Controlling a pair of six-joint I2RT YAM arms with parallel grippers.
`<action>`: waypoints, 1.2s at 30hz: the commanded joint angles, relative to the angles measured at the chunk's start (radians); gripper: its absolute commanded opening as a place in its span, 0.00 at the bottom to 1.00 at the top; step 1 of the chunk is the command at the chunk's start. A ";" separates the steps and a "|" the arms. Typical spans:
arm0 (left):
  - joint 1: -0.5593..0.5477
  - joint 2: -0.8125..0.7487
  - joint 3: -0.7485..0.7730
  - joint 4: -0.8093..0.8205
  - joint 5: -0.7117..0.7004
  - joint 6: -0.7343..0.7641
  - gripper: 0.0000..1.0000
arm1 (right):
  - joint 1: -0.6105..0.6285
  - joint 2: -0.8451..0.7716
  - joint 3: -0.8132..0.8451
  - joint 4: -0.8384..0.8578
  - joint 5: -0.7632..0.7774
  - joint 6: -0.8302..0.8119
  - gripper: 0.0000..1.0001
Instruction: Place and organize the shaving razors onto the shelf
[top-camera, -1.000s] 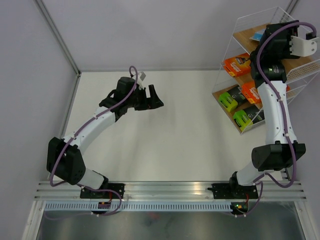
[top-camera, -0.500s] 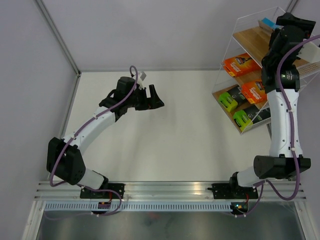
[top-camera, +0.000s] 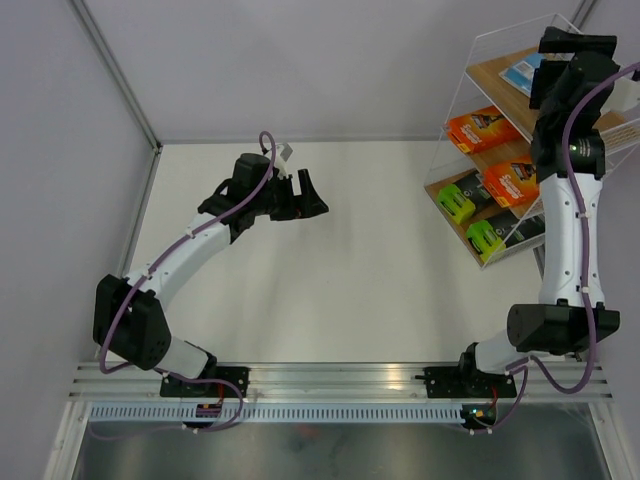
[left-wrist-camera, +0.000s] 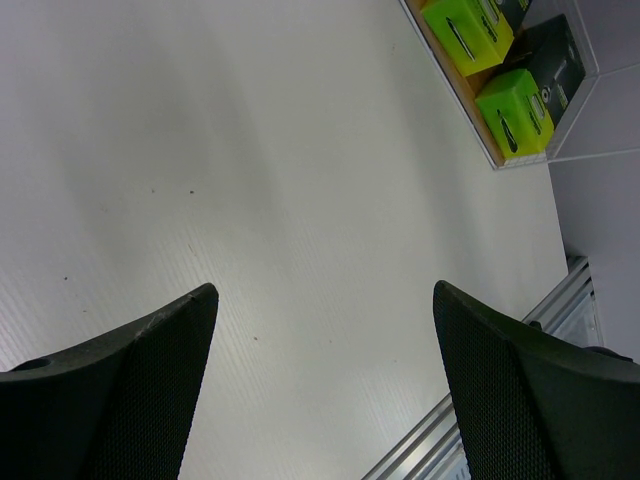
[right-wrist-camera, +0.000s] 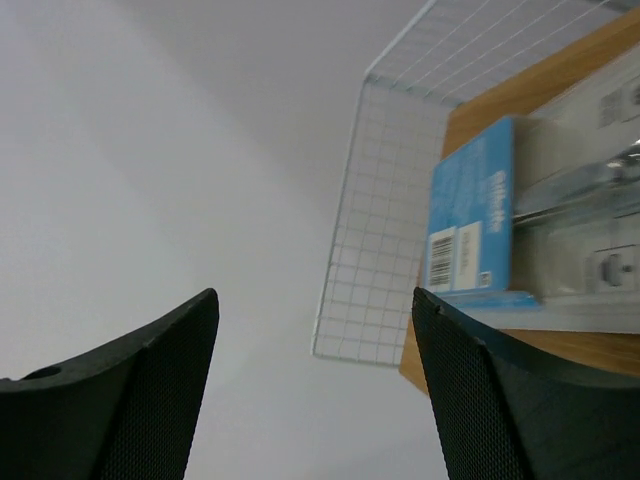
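Shelf (top-camera: 497, 68), white wire, wooden boards: far right corner of matte tabletop (top-camera: 350, 290). Blue blister pack (right-wrist-camera: 470, 215) on top board. Orange packs (top-camera: 474, 128), lime-ended packs (top-camera: 457, 203) below, exact tier unclear. Left fingers (left-wrist-camera: 150, 390), right fingers (right-wrist-camera: 140, 390) spread, empty.

White links (top-camera: 185, 250), black joints (top-camera: 130, 325), purple cables (top-camera: 263, 135), black textured gripper fingers (left-wrist-camera: 130, 400).
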 joint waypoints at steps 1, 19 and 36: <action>0.000 -0.035 0.012 0.031 0.005 -0.007 0.92 | 0.003 0.045 0.109 0.100 -0.261 -0.170 0.84; 0.304 -0.283 -0.003 -0.102 -0.039 -0.029 0.95 | 0.027 -0.290 -0.221 0.224 -0.803 -0.742 0.98; 0.306 -0.938 -0.413 -0.190 -0.263 -0.055 1.00 | 0.415 -0.923 -1.056 0.155 -0.777 -0.851 0.98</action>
